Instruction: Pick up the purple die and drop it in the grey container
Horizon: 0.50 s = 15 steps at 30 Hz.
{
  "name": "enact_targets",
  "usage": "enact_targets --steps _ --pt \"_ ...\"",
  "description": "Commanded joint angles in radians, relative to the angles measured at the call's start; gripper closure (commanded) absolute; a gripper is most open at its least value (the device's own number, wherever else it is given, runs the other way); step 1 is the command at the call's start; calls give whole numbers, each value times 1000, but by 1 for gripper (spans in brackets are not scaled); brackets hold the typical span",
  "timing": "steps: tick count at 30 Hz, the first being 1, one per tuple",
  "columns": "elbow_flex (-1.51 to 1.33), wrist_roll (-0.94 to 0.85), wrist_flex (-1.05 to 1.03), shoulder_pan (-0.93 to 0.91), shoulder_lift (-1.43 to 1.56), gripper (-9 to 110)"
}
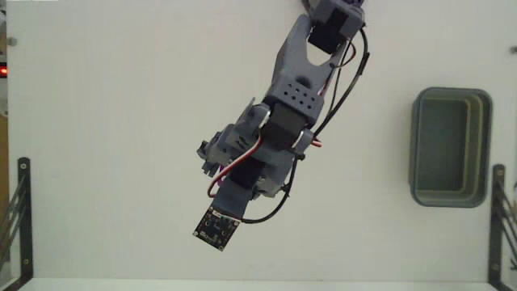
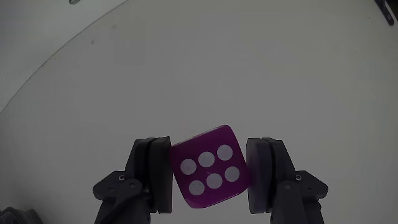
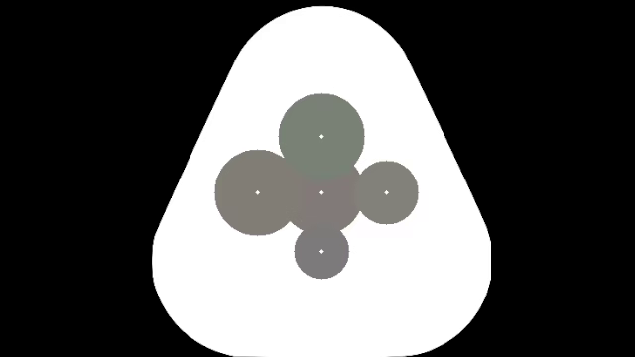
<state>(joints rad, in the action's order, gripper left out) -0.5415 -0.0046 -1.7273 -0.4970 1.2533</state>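
Gripper clamped on purple die, wrist view only; fixed view: grey container near right edge, bare table between.

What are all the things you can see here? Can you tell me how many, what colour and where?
Small magenta-purple cube die with white pips: one, six pips showing, held between the jaws in the wrist view; hidden under the arm in the fixed view.
Grey-green rectangular plastic tray: one, right side of the table in the fixed view, nothing seen inside.
White table: one, under everything.
Black metal brackets: two, at the table's left and right edges.
Grey-blue robot arm: one, reaching from the top.
Gripper: one, dark grey, shut on the die.
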Motion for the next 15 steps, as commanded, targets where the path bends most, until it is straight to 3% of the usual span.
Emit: enact_targets --steps 1,15 --pt "31 5 -8 11 50 36" --pt "-48 5 30 151 90 36"
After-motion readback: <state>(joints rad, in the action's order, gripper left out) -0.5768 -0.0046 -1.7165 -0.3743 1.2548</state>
